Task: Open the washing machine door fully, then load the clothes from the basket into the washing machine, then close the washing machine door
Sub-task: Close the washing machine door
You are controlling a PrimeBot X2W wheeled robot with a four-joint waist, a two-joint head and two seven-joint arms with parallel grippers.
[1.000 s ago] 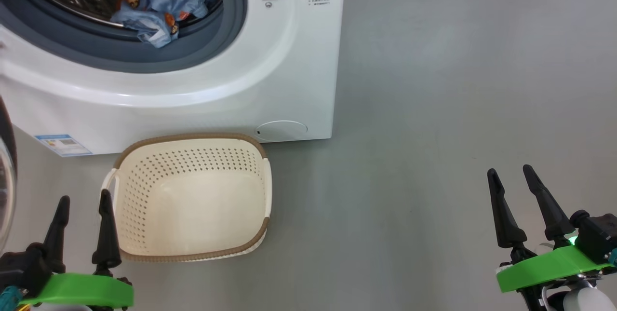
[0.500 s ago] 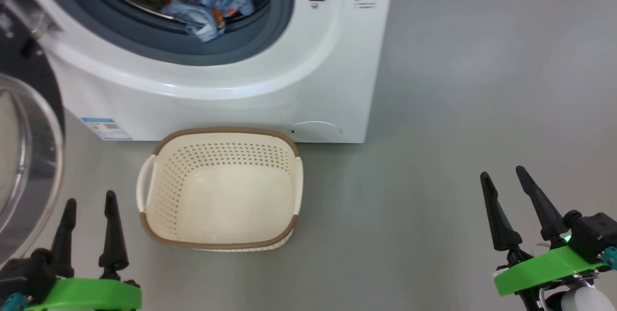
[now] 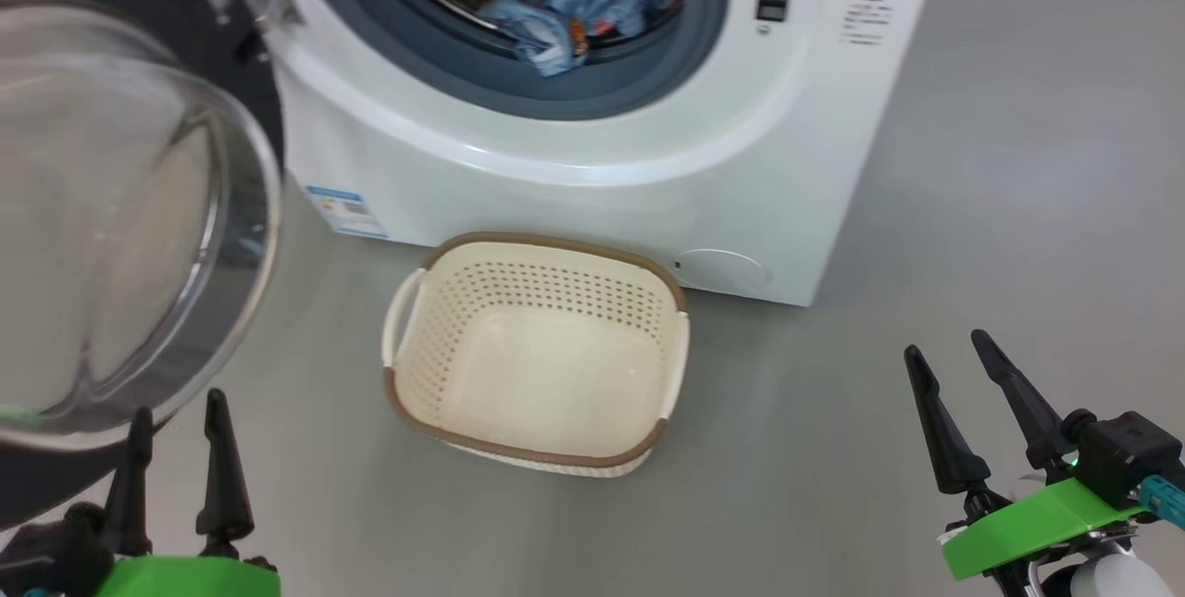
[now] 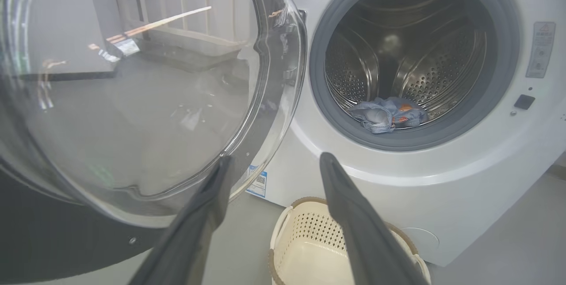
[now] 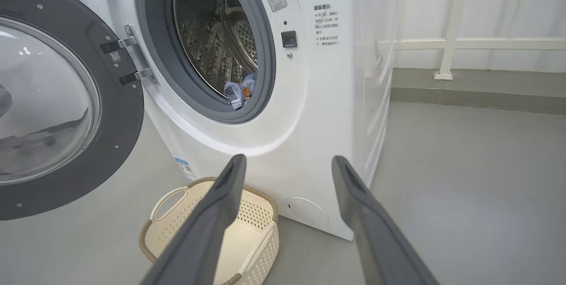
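The white washing machine [image 3: 574,180] [image 5: 318,112] stands at the top of the head view. Its door [image 3: 120,236] [image 4: 132,99] [image 5: 57,99] is swung wide open to the left. Light-blue clothes [image 3: 579,5] [image 4: 387,115] [image 5: 241,90] with orange-brown figures lie at the front of the steel drum. The cream basket [image 3: 537,356] [image 4: 309,245] [image 5: 247,232] sits on the floor before the machine, with nothing in it. My left gripper [image 3: 178,410] [image 4: 274,161] is open at the lower left, just below the door's glass. My right gripper [image 3: 946,345] [image 5: 287,161] is open at the lower right, apart from everything.
Grey floor [image 3: 972,208] stretches to the right of the machine. A white rail and a curtain [image 5: 464,33] close off the room behind it. A blue label sticker [image 3: 344,210] and a round filter cap [image 3: 722,268] mark the machine's lower front.
The head camera has swung left, so the machine and basket shifted right and the open door's glass came into the picture. Both grippers stay open in the same low positions.
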